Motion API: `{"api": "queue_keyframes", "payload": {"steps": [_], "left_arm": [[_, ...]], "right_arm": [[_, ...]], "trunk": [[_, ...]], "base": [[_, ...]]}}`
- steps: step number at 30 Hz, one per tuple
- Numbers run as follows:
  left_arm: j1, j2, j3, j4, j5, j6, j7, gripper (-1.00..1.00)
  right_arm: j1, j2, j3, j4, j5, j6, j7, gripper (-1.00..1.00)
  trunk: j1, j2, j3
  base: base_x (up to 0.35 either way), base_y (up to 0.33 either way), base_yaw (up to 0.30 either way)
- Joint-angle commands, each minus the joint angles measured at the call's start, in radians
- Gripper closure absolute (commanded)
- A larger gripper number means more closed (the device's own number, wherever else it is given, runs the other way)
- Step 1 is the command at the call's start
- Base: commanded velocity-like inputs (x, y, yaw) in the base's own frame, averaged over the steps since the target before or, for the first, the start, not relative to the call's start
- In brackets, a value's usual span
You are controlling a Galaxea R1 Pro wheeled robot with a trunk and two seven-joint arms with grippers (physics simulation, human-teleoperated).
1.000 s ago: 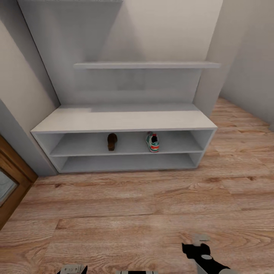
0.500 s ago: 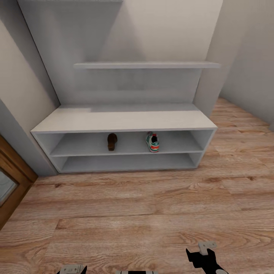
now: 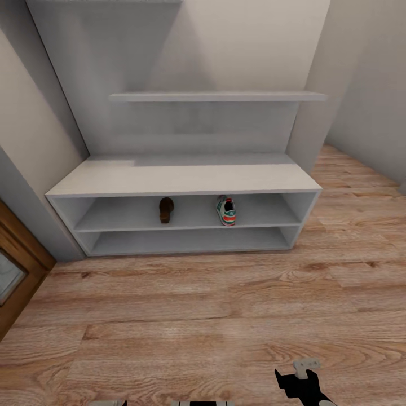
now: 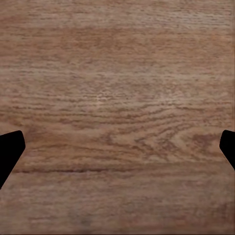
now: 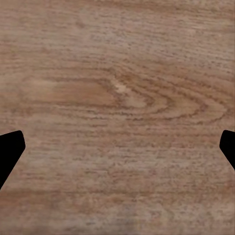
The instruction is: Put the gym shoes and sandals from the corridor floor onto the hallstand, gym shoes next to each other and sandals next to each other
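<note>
The pale-grey hallstand [image 3: 183, 177] stands against the wall ahead. On its upper shelf row lie one dark-brown sandal [image 3: 165, 210], left of centre, and one white gym shoe [image 3: 226, 210] with teal and red accents, right of centre, well apart from each other. The other gym shoe and the other sandal are out of view. My right gripper [image 3: 298, 379] hangs low over the corridor floor [image 3: 203, 316] at the bottom right. It is open in the right wrist view [image 5: 117, 152], with bare planks between its fingers. My left gripper [image 4: 117, 152] is also open over bare planks.
A floating shelf [image 3: 217, 96] juts from the wall above the bench top. A brown wooden door [image 3: 17, 270] stands at the left edge. Walls close in on both sides of the rack, and the wood floor runs on past its right end [image 3: 361, 186].
My right gripper has sunk toward the bottom edge of the head view and shifted slightly right. The left gripper's tip has slipped almost out at the bottom. Shoes and rack are unmoved.
</note>
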Motion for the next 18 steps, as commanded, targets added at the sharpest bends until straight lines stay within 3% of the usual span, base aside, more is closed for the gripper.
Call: {"api": "queue_keyframes", "payload": {"steps": [1, 12, 18], "left_arm": [[0.0, -0.001, 0.003, 0.001, 0.01, -0.001, -0.011, -1.0], [0.0, -0.002, 0.003, 0.003, 0.013, -0.003, -0.011, -1.0], [0.0, 0.0, 0.003, 0.003, 0.014, -0.003, -0.011, -1.0]], "right_arm": [[0.0, 0.0, -0.009, 0.001, 0.003, -0.003, 0.006, -1.0], [0.002, 0.0, -0.011, 0.0, 0.0, -0.003, 0.004, -1.0], [0.002, 0.0, -0.011, 0.0, 0.0, -0.003, 0.004, -1.0]], "trunk": [[0.0, 0.0, -0.001], [0.0, 0.0, -0.001], [0.0, 0.0, -0.001]], "base": [[0.0, 0.0, 0.0], [0.0, 0.0, -0.003], [0.0, 0.0, -0.126]]}}
